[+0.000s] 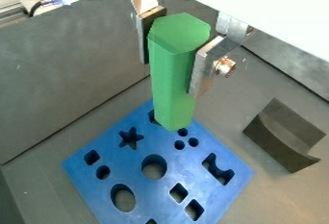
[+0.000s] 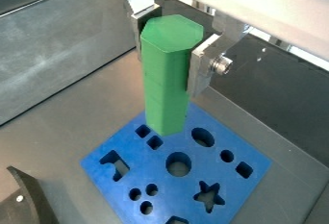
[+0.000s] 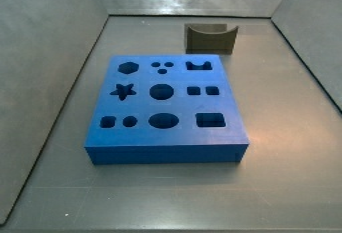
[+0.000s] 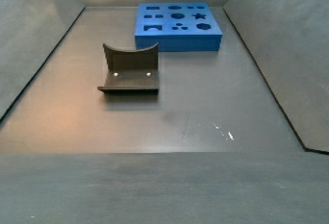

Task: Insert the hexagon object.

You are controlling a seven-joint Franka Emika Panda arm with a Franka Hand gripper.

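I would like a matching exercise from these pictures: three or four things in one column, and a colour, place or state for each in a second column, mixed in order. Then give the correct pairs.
Things
1. hexagon object
2. blue block
3. dark grey block
4. gripper

Descriptions
A. lies flat on the floor, its top full of shaped holes
B. shut on a piece, above the blue block
C. bright green, upright between the silver fingers
D. has a curved notch, stands on the floor apart from the blue block

Pairs: 1-C, 2-A, 3-D, 4-B
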